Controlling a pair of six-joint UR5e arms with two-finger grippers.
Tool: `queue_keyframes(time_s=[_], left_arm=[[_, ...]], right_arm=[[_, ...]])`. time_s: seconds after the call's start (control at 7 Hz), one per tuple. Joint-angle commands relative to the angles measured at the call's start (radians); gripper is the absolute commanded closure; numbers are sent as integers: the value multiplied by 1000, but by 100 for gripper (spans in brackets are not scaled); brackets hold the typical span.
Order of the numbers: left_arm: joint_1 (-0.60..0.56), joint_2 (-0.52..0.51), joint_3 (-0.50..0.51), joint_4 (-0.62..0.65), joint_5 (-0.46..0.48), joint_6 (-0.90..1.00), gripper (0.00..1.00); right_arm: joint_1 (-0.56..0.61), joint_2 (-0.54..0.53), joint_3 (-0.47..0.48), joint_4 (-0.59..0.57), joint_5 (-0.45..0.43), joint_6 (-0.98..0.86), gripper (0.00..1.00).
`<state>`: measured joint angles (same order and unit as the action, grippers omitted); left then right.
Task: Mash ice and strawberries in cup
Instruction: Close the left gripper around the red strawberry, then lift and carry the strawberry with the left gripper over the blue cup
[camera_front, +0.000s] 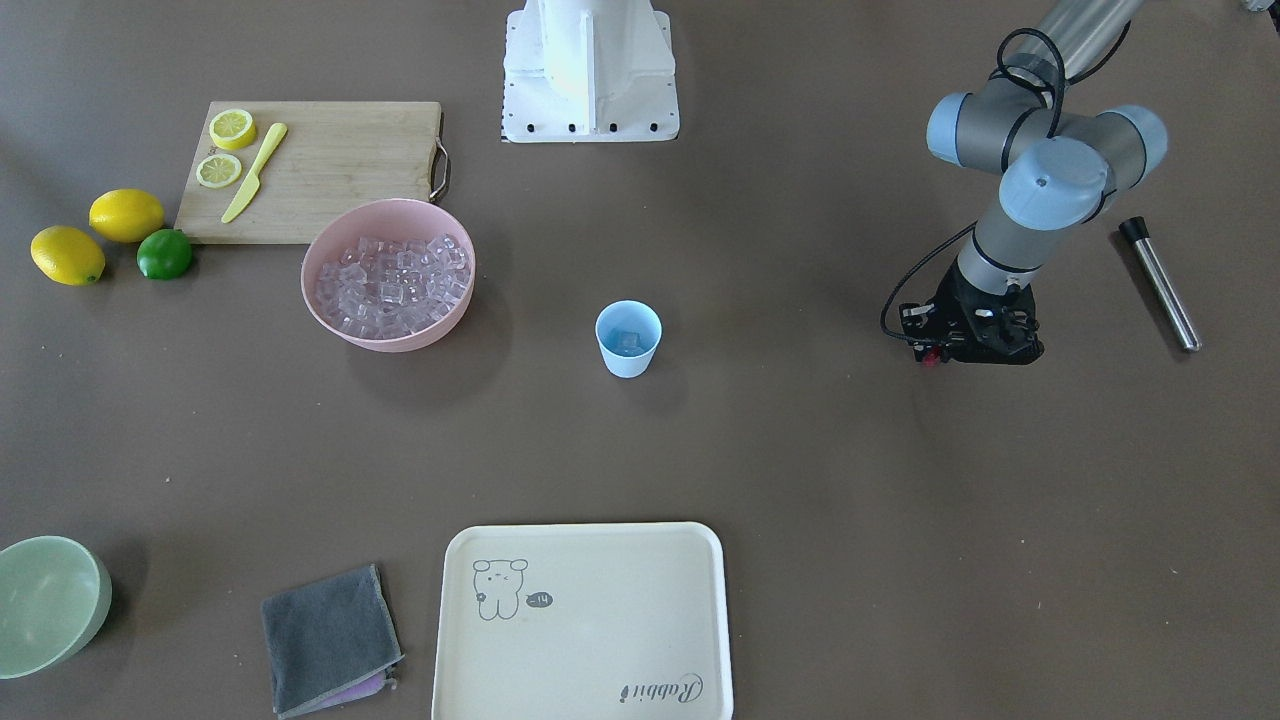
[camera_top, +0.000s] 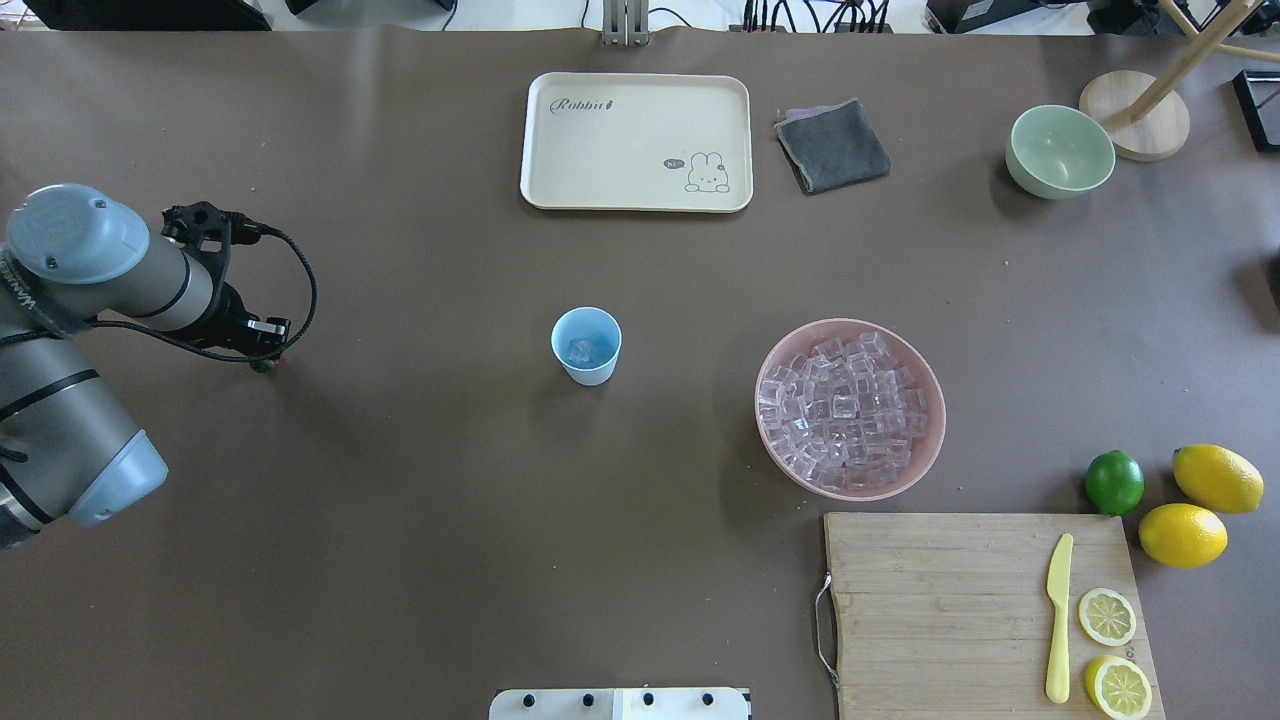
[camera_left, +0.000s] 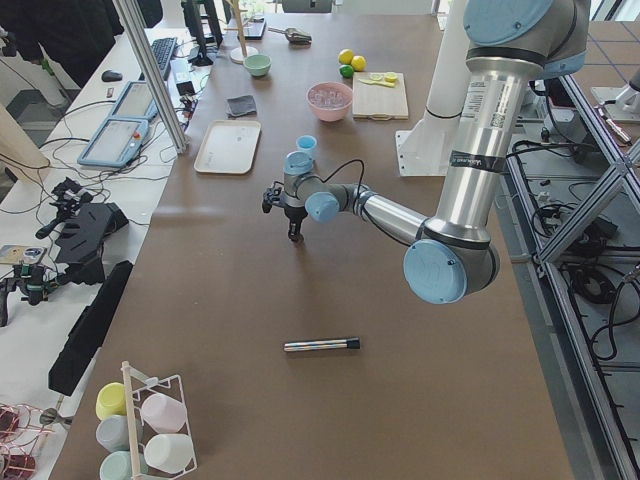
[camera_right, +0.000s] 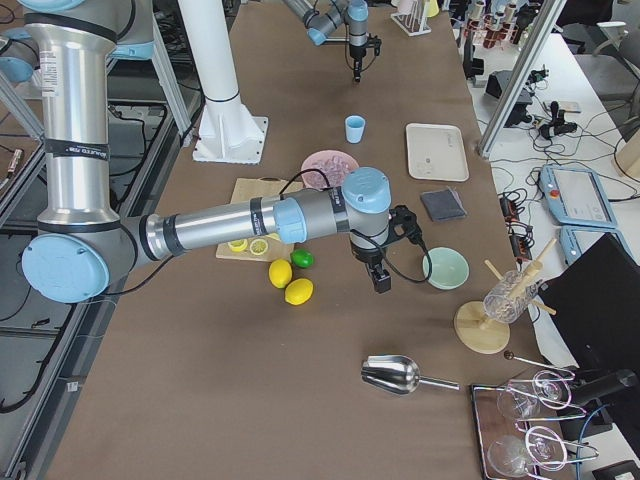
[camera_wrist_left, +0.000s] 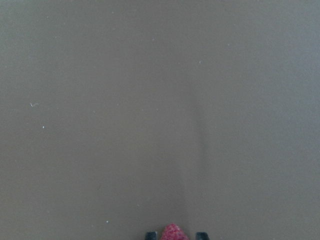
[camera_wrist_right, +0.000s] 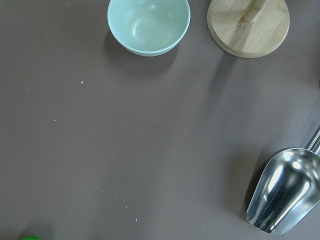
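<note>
A: Where was the berry just then?

B: The small red strawberry (camera_wrist_left: 172, 233) sat between the fingertips of the left gripper (camera_top: 262, 352). The gripper was narrowed to the berry's width, and the wrist view showed a dark fingertip on each side of it. It looked held just clear of the brown table (camera_top: 400, 500), though I couldn't tell how high.

A: And the cup?

B: The small light-blue tapered plastic cup (camera_top: 586, 345) stood upright near the table's middle. A few clear, glassy ice cubes (camera_top: 579, 350) lay in its bottom. From the left gripper it lay toward the robot's right, at about the same depth of table, well apart, with nothing between.

A: Which arm was nearer?

B: The left one, clearly. The right gripper (camera_right: 382, 280) hung out past the wide pink bowl (camera_front: 390, 340) of spare ice, between the yellow lemons (camera_top: 1182, 535) and the pale green bowl (camera_right: 445, 268). Whether it was open or closed I couldn't tell, as its wrist view showed no fingers.

A: What did the next move call for, then?

B: I judged a plain sideways carry to above the cup's mouth, then a release. The berry was much smaller than the mouth, so the aim didn't look tight. The mashing wasn't begun. The slim steel rod with a black end (camera_front: 1160, 285) lay flat on the outer side of the left arm, its long axis running from the robot toward the operators' edge, black end nearer the robot.
</note>
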<state>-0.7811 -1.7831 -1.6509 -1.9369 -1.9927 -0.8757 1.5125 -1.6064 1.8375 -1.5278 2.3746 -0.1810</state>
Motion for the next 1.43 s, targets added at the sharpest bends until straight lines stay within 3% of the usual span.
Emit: queue_keyframes(time_s=[0.0,0.14,0.43,0.71,1.0,1.29], left_arm=[[-16,-19,-6,13,-58,0,82],[-77,-63,-9,73,-119,7,82],[-116,-242,-7,244,-130,0,82],[-110,-372,-7,324,-130,-146,82],[-22,-441,-10,323,-111,-337,82],[69,-519,-6,326,-23,-478,82]], right_arm=[[0,0,0,0,0,0,1],[0,-1,3,0,0,0,1],[0,-6,5,2,0,0,1],[0,-6,-4,0,-5,0,1],[5,-17,-33,11,-6,-2,1],[8,-29,-23,15,-3,-2,1]])
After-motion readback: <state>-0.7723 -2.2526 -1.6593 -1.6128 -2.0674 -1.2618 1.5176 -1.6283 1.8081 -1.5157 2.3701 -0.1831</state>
